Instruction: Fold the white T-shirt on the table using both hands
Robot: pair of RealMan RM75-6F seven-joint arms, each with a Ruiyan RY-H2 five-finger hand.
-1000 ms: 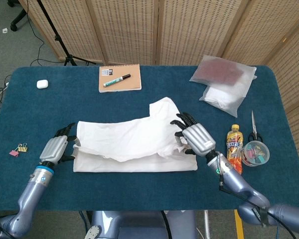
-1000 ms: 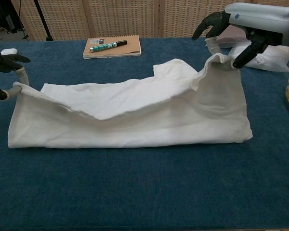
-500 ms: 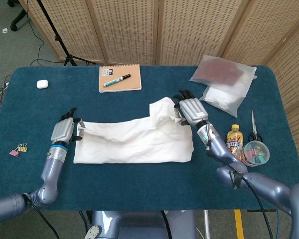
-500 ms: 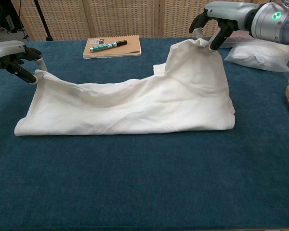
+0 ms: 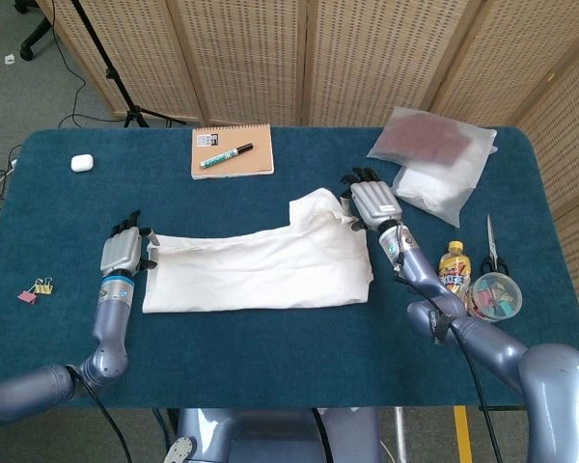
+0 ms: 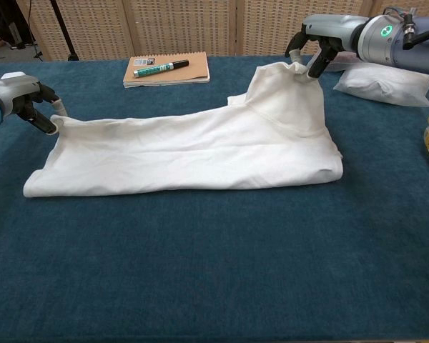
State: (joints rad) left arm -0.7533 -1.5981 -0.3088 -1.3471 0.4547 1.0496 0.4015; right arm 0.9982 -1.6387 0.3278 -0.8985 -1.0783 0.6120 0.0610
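The white T-shirt (image 5: 261,270) lies folded lengthwise on the blue table (image 5: 270,367), a long flat band across the middle, with a sleeve part rising toward the far side near its right end. In the chest view the shirt (image 6: 193,153) has its upper layer laid over the lower one, and the right corner is lifted off the cloth.

The left hand (image 5: 124,254) is at the left end of the shirt and pinches the upper corner of the fabric between its fingers; in the chest view this hand (image 6: 18,96) holds the corner just above the table. The right hand (image 5: 372,204) is at the far right corner and pinches the raised fabric there; the chest view shows the hand (image 6: 322,39) with dark fingers (image 6: 317,63) closed on the peak of the cloth.

Behind the shirt lies a spiral notebook (image 5: 232,150) with a green marker (image 5: 225,155) on top. Two plastic bags (image 5: 434,164) lie at the far right. Near the right edge stand a small bottle (image 5: 453,275) and a cup of clips (image 5: 495,296), with scissors (image 5: 491,248) beside them. A white earbud case (image 5: 82,163) and binder clips (image 5: 37,289) are on the left side
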